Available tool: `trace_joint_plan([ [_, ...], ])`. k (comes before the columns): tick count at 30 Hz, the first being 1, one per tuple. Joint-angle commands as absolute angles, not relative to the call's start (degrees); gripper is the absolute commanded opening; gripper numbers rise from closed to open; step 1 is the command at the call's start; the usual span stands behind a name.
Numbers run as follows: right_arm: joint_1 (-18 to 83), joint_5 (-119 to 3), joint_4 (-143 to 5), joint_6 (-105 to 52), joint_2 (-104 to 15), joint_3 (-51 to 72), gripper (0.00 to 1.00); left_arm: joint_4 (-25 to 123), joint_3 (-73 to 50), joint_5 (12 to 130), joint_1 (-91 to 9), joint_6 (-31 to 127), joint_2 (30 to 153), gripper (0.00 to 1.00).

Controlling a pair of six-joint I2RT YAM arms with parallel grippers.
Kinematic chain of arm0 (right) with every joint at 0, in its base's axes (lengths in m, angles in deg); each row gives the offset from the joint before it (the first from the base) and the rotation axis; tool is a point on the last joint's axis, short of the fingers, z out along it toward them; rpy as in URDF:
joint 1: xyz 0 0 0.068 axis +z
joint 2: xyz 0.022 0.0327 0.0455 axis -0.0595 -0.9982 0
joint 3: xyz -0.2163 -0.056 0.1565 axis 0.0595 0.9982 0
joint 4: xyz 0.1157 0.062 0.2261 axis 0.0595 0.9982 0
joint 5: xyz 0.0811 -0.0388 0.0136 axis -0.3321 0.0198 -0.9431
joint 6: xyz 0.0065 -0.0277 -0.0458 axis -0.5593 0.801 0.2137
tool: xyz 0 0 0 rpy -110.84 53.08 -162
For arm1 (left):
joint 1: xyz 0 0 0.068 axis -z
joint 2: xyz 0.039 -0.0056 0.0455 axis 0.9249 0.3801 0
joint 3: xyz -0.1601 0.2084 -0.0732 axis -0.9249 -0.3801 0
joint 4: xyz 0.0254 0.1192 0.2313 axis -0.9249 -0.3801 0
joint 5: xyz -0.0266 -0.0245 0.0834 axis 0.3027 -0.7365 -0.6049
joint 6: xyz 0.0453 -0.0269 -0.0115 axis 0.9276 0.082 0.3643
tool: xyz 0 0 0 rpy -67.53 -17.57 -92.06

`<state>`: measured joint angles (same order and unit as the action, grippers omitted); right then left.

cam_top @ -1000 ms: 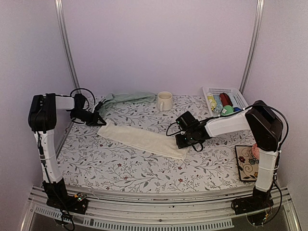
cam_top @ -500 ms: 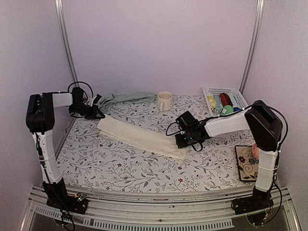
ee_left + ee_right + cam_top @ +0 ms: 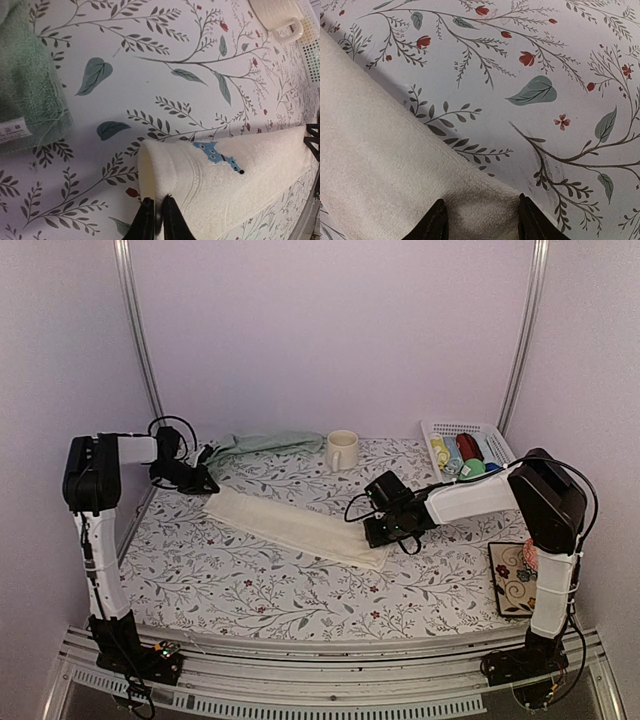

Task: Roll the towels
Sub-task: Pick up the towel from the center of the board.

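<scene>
Drawn nearer, left end effector (image 3: pixel 157 201) clamps diagonal cream towel (image 3: pixel 235 190); right end effector (image 3: pixel 481 201) spread.

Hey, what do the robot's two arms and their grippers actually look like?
The two arms match. The left arm and right arm have white tubular links joined by bulky black joint housings. Loose black cables loop near each wrist. The left gripper and right gripper have slim, tapered black fingers. No markings are visible.

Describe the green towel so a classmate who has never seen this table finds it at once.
Start at the flower-patterned table and go to its far edge. Left of the cream mug lies the green towel, bunched up; the cream towel, by contrast, lies stretched out mid-table.
</scene>
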<state>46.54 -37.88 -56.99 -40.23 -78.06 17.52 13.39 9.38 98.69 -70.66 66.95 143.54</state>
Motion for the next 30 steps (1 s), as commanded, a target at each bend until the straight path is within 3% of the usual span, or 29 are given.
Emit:
trace_joint_plan([
  [1,46.9,-38.2,-54.1,-40.0,-80.8,17.8,0.48,14.0,11.9,95.4,-70.3,66.6,145.9,0.13],
  [6,47.1,-37.1,-53.9,-40.0,-80.3,17.8,0.49,12.1,12.5,94.9,-70.3,67.9,145.9,0.38],
  [11,47.5,-39.4,-55.8,-38.8,-77.9,18.4,0.55,13.9,7.9,94.4,-70.5,69.3,137.4,0.47],
  [18,52.6,-37.5,-57.1,-30.2,-71.3,18.9,0.69,18.4,-1.0,89.8,-66.6,77.7,125.9,0.81],
  [24,56.8,-31.3,-53.3,-25.7,-70.5,18.0,0.7,18.4,-2.6,91.3,-62.6,80.7,125.7,0.82],
  [30,59.2,-27.4,-54.6,-23.3,-73.2,17.5,0.6,16.6,3.1,91.1,-58.5,78.6,132.6,0.7],
])
